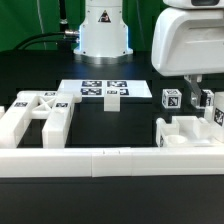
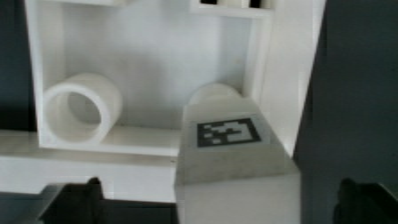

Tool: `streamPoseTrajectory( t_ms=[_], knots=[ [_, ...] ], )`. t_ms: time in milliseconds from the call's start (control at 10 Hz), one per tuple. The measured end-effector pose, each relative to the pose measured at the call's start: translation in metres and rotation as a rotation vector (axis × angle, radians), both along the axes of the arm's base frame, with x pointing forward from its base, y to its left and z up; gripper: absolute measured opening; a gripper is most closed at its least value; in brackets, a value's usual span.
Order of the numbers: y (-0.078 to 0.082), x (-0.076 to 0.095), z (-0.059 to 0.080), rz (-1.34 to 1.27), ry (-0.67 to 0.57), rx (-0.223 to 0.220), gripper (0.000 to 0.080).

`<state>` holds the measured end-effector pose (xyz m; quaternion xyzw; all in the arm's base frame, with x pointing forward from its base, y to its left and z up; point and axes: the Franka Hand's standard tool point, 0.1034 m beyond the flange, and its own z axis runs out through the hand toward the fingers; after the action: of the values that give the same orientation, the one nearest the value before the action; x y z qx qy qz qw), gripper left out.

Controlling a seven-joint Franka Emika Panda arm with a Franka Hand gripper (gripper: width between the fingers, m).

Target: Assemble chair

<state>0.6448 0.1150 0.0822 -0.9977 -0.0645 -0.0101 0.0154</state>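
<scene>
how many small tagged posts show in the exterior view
2. One post stands just to the exterior view's left of the gripper. The other post is to its right, near the picture's edge. The arm may hide more.

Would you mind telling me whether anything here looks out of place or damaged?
Nothing stands out. The X-braced frame lies flat by the border wall, most of the remaining chair pieces sit grouped at the exterior view's right, and no part looks broken.
</scene>
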Motion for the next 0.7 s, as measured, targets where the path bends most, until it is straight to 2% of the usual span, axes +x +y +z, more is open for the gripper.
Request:
streamPoseTrajectory(
  t_ms=[100,200,300,400,500,700],
  knots=[
    [-0.0005,0.0001,0.0,0.013,0.0,0.0,0.0649],
    [-0.0004,0.0001,0.0,0.011,0.0,0.0,0.0538],
    [-0.0005,0.0001,0.0,0.011,0.0,0.0,0.0392],
    [-0.0003,0.0001,0.0,-0.001,0.0,0.001,0.0392],
    [-0.0003,0.0001,0.0,-0.012,0.0,0.002,0.0288],
    [0.0001,0.0,-0.0001,-0.103,0.003,0.004,0.0288]
  ],
)
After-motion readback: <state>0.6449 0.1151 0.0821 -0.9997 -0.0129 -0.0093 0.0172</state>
